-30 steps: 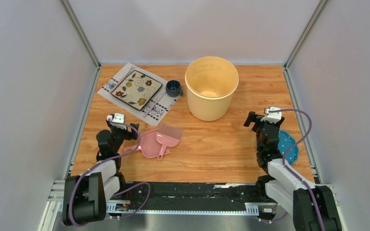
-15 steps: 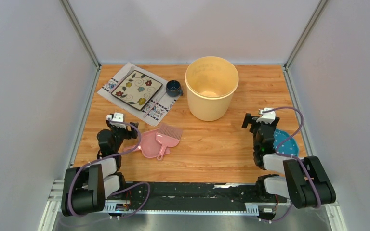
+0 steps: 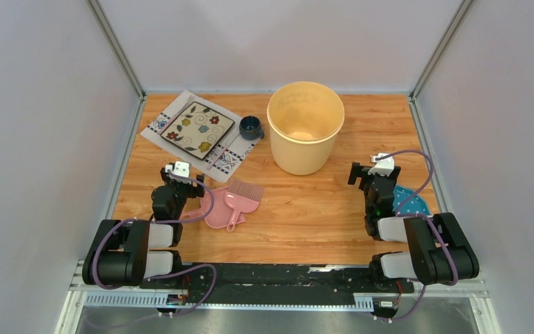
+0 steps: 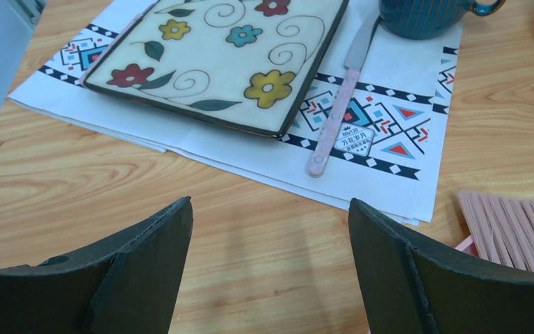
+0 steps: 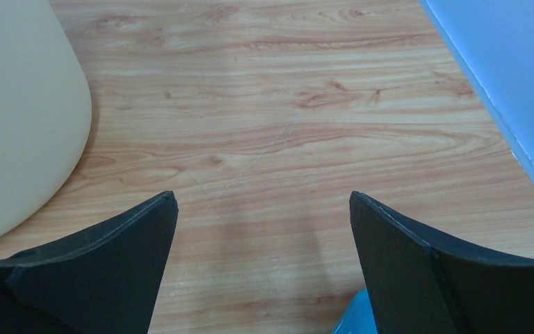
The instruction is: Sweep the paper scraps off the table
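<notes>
A cream bucket [image 3: 304, 129] is seen standing upright on the worktop [image 3: 320, 209]; just beside it on the left a blue cup [image 3: 251, 126] is set at the corner of a white patterned placemat [image 3: 158, 125], on which a flowered square plate [image 3: 198, 129] and a pink-handled knife [image 4: 334, 132] are also laid; nearer than the bucket and to its left a pink brush [image 3: 242, 197] is rested on a pink dustpan [image 3: 212, 212]; the left pincer [image 4: 270, 209] is held wide and empty, farther to the bucket's left than the dustpan, and aimed at the placemat; the right pincer [image 5: 261, 198] is held wide and empty nearer than the bucket and to its right, over bare wood, beside a teal dotted disc [image 3: 417, 202]; where the paper scraps lie cannot be told from any view.
</notes>
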